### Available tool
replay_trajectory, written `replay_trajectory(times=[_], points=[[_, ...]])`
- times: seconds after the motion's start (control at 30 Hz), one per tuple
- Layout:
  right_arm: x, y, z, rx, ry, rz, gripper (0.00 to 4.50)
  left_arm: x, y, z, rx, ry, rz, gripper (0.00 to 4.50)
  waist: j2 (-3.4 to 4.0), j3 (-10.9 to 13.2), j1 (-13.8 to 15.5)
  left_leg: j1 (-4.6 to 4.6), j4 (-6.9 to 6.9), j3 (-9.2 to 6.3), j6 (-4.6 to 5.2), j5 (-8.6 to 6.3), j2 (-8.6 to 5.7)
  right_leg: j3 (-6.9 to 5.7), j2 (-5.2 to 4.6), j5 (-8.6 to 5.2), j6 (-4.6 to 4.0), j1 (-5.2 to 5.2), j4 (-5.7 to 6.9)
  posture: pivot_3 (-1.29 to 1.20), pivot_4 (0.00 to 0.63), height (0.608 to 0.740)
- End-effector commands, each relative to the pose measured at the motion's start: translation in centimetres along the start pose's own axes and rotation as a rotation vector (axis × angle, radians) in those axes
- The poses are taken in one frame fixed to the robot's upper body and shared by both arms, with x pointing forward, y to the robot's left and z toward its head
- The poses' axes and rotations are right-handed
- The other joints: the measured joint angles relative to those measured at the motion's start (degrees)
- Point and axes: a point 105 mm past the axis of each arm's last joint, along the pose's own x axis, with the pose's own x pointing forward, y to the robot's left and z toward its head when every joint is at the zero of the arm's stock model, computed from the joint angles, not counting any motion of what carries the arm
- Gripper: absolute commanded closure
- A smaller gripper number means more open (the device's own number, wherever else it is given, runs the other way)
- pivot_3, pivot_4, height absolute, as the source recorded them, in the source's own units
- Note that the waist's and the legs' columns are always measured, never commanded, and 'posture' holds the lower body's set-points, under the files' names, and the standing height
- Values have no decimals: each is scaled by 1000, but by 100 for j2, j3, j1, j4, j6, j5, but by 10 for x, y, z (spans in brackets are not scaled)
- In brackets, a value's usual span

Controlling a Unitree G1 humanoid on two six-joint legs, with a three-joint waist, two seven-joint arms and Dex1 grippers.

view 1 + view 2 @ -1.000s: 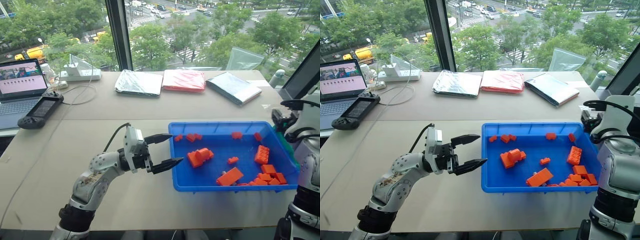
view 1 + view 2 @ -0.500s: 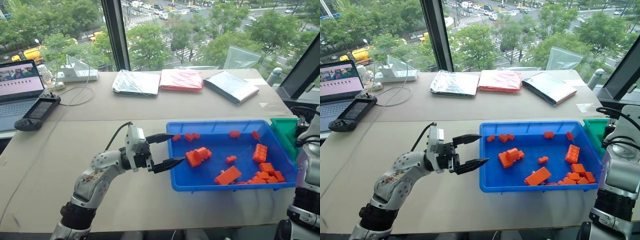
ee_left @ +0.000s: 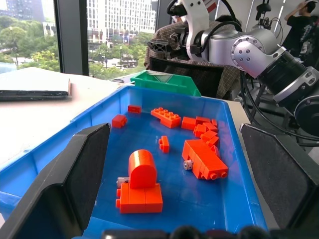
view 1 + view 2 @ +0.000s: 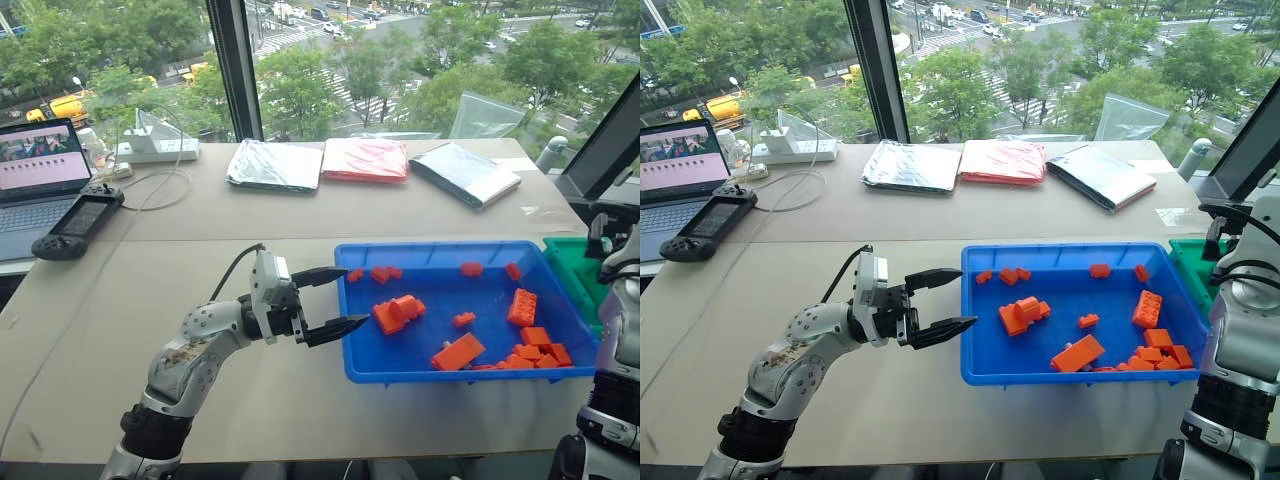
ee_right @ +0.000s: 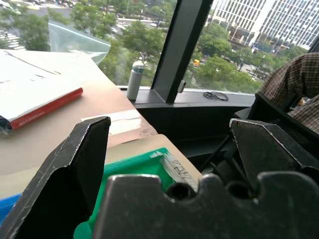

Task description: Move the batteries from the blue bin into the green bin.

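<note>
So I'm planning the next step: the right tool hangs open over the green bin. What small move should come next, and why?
Probably swing the right tool, open and empty above the green bin, back over the blue bin toward the heap of orange bricks in its near right corner. Many bricks lie there, and that corner is nearest this arm.

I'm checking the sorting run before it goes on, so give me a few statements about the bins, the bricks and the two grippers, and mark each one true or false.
1. The orange bricks lie in the blue bin. True.
2. The left gripper is shut on a brick. False: its fingers are apart and empty, at the blue bin's left wall.
3. The green bin stands to the right of the blue bin. True.
4. The right gripper is shut. False: its fingers stand wide apart, over the green bin.
5. A laptop stands at the table's far left. True.
</note>
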Motion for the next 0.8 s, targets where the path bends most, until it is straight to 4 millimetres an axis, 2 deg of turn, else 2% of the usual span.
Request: replay_trajectory(times=[0.03, 0.13, 0.27, 0.37, 0.47, 0.53, 0.67, 0.8], points=[[-30, 47, 13, -101, 54, 389, 33, 0, -5, 7, 21, -22, -23, 0, 0, 0, 9, 0, 0, -2, 1, -1, 1, -2, 1, 0, 0, 2, -2, 0, 150, 740], [-63, 73, 9, -238, 143, 656, 33, 0, -5, 6, 13, -25, -26, 0, -1, 1, 50, -11, 3, -11, 4, -2, -1, -16, -4, 0, 0, 3, -11, 0, 150, 740], [-73, 80, 17, -301, 196, 793, 33, 2, -5, 6, 12, -26, -31, 0, -1, 1, 28, -21, 16, -9, 6, -3, -2, -17, -6, 0, 2, 1, -17, 0, 150, 740], [-98, 103, 13, -631, 269, 1102, 33, 4, -5, 6, 8, -29, -39, 0, 9, 5, 23, -18, 13, -7, 6, -3, -2, -16, -4, 0, 2, 0, -17, 0, 150, 740], [-120, 110, 1, -918, 297, 1341, 33, 5, -5, 5, 8, -31, -43, 0, 9, 6, 16, -16, 11, -8, 5, -3, 9, -25, 4, -1, 1, 0, -21, 0, 150, 740], [-132, 110, -7, -1034, 307, 1472, 33, 6, -5, 5, 8, -31, -44, 0, 8, 6, 17, -17, 11, -6, 5, -3, 7, -24, 2, -1, 2, 0, -23, 0, 150, 740], [-132, 117, -22, -1182, 226, 1617, 33, 7, -5, 5, 7, -33, -44, 0, 5, 8, 22, -19, 15, -6, 5, -3, 6, -24, -4, -1, 3, 0, -25, 0, 150, 740], [-118, 117, -35, -1318, 192, 1641, 33, 7, -6, 4, 8, -35, -39, 0, 3, 9, 20, -18, 16, -6, 3, -2, 5, -23, -4, -1, 3, -1, -24, 0, 150, 740]])
